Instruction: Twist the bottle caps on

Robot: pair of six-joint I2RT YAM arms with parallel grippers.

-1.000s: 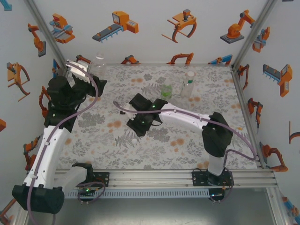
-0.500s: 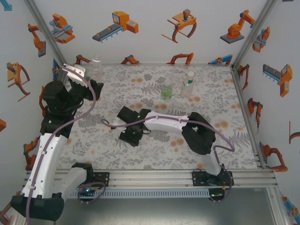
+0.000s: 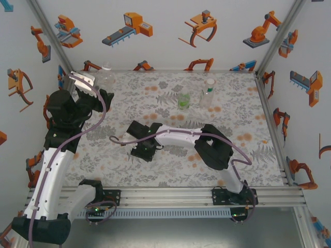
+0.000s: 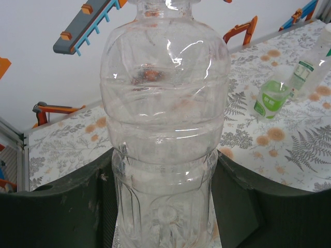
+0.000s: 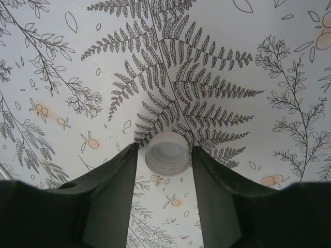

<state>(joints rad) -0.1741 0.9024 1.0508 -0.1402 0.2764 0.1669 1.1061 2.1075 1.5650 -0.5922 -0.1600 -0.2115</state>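
Observation:
In the left wrist view, a large clear bottle [image 4: 165, 103] stands upright between the dark fingers [image 4: 67, 201], and my left gripper [image 4: 165, 175] is shut on its lower body. Its neck has no cap on it. From above, this bottle [image 3: 107, 76] and the left gripper [image 3: 100, 88] are at the back left. My right gripper [image 5: 164, 149] is low over the mat, open, with a white bottle cap [image 5: 167, 155] lying between its fingertips and a thin gap on each side. From above, the right gripper [image 3: 144, 149] is at mid-table, left of centre.
A short green-tinted bottle [image 3: 184, 101] and a taller clear bottle with a whitish label [image 3: 207, 92] stand at the back, right of centre; the left wrist view shows the green one [image 4: 270, 98] too. The fern-printed mat [image 3: 248, 119] runs to metal frame posts and walls.
The right arm swung left and toward the near side, coming down over the white cap. The left arm drew the clear bottle slightly further left and toward the near side.

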